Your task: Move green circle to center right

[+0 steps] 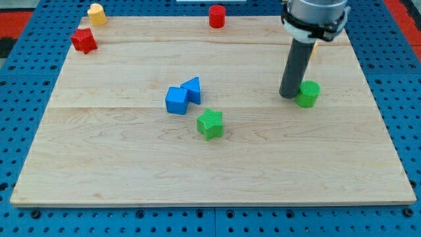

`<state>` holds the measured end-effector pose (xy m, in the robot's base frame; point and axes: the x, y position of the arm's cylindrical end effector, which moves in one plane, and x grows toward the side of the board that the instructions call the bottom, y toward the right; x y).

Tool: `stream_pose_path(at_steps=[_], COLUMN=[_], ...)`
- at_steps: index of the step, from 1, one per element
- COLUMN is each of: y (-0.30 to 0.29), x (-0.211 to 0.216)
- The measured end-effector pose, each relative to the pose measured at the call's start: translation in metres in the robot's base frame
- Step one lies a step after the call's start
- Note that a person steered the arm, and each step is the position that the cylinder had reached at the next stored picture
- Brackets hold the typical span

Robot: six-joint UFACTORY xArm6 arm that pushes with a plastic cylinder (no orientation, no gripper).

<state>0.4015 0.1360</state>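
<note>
Progress looks only partway along from where I'm sitting. The green circle [308, 93] is already over on the right part of the wooden board [118, 164], roughly mid-height, maybe a touch toward the view's top of dead centre. My tip [289, 96] is planted right against the circle's left side, touching or as near as I can tell. No jaws on this thing, it's just a plain dark rod, so nothing is held; it can only shove.

Almost everything else sits well to the left of the green circle: the green star [210, 124] lower down, and the blue cube [176, 101] with the blue triangle [192, 89] touching each other. Further off toward the view's top-left of the circle are the red cylinder [217, 16], the yellow block [97, 13] and the red star [83, 40]. There's a sliver of something yellowish just behind the rod, can't make out what.

My guess is what's left is a sizeable push further right and toward the view's bottom. The circle has clear board on its right, so nothing's in the way.
</note>
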Motion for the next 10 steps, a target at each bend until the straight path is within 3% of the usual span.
stream_pose_path(at_steps=[1, 2, 4, 5, 7, 8, 9, 10], y=[0.017, 0.058, 0.079, 0.092, 0.140, 0.135, 0.093, 0.049], x=[0.002, 0.069, 0.172, 0.183, 0.156, 0.186, 0.192, 0.160])
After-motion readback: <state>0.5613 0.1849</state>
